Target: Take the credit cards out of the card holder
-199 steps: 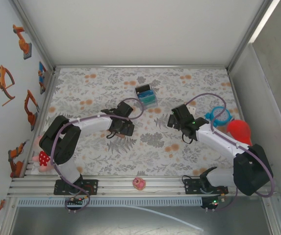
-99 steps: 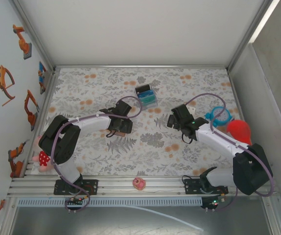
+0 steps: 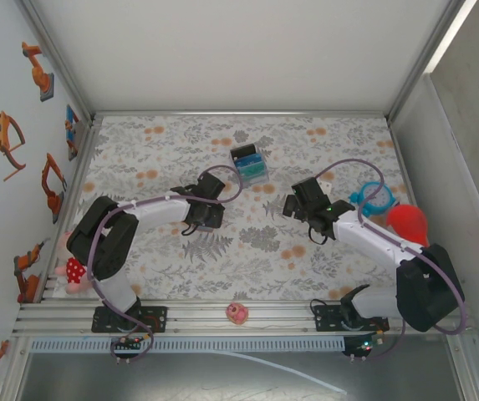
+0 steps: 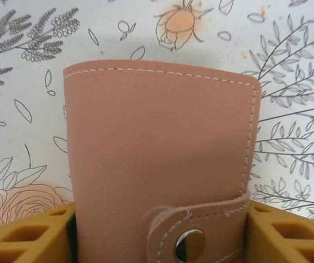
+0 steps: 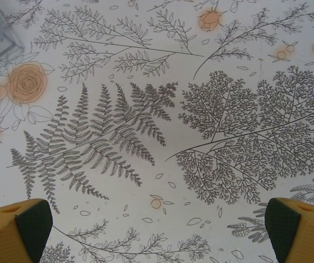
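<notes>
The card holder (image 4: 159, 159) lies flat on the flowered table (image 3: 323, 142), left of centre and under the left arm. It is folded shut, with the snap strap fastened at its near end. The credit cards are presumably inside, so nothing is out yet.

The left gripper (image 4: 159, 211) straddles the snap end with 1 yellow finger (image 4: 30, 230) at each side edge. The wallet's long axis runs straight away from the wrist, between the jaws. The right-side finger looks to be touching and the left side has a thin dark gap, so I cannot tell whether it is a real pinch.

The right gripper (image 5: 157, 219) is well apart to the right, over bare cloth, with its fingers (image 5: 14, 224) spread wide and holding nothing.

The left arm is the nearer by far. The next move likely needs the snap undone, with the right arm coming across.

A clear box (image 3: 249, 163) sits further back, between the 2 arms.
</notes>
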